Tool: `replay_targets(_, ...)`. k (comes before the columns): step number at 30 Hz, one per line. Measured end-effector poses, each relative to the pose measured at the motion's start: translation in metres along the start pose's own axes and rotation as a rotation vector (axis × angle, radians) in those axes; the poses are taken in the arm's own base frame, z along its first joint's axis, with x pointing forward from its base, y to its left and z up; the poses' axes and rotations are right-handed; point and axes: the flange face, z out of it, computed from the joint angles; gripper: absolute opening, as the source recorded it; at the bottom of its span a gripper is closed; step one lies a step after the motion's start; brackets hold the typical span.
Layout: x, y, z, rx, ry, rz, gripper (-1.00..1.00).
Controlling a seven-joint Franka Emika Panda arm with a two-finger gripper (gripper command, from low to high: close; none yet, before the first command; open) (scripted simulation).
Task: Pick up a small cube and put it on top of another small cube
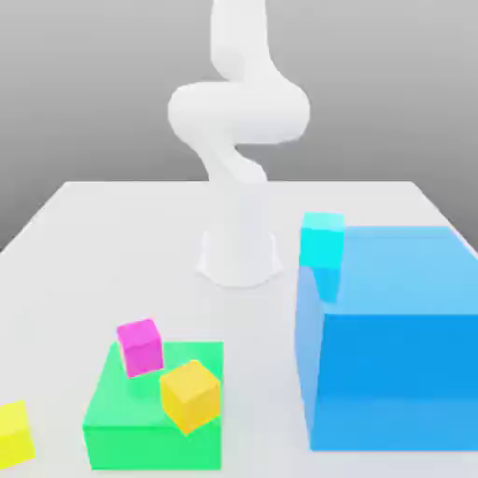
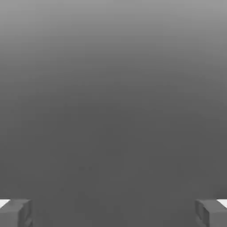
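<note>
**Open pincer, four cubes to choose from**

The pincer [image 2: 113, 213] stands wide open in the hand view, with nothing between its fingers. In the exterior view, the arm [image 1: 239, 112] rises towards 12 o'clock from the counter [image 1: 121, 247].

The task does not say which cubes to use. Towards 7 o'clock, the magenta cube [image 1: 140, 349] and the orange cube [image 1: 190, 397] appear at the green block [image 1: 154, 448], both askew; I cannot tell how fully either rests on it. The yellow cube [image 1: 13, 435] lies at 8 o'clock, and the cyan cube [image 1: 322, 241] sits towards 2 o'clock, at the edge of the blue block [image 1: 397, 383].

Any of the four should handle as light, stiff and hardly fragile. Their smooth, flat faces may slip if pinched across corners, so the best hold is square on two opposite sides, around mid-height, leaving the underside free for stacking. Magenta and orange are close neighbours, so a finger could nudge one while taking the other. Cyan looks easier to reach around, but a careless push could tip it over the edge.
</note>
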Motion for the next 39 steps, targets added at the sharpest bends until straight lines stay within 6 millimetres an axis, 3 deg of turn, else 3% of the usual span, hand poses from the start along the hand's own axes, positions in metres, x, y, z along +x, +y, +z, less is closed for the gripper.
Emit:
replay_targets(5, 0.032, 0.03, 0.088, -0.117, -0.057, 0.163, 0.0)
replay_targets(10, 0.055, 0.076, 0.17, -0.236, -0.099, 0.327, 0.0)
replay_targets(15, 0.068, 0.139, 0.246, -0.36, -0.129, 0.493, 0.0)
replay_targets(19, 0.075, 0.204, 0.299, -0.466, -0.138, 0.638, 0.0)
replay_targets(24, 0.064, 0.283, 0.358, -0.596, -0.152, 0.794, 0.0)
replay_targets(29, 0.041, 0.37, 0.405, -0.73, -0.152, 0.946, 0.0)
replay_targets(33, 0.017, 0.409, 0.446, -0.752, -0.151, 0.97, 0.0)
replay_targets(34, 0.012, 0.415, 0.454, -0.753, -0.151, 0.971, -1.0)
replay_targets(39, 0.012, 0.415, 0.454, -0.752, -0.15, 0.971, -1.0)
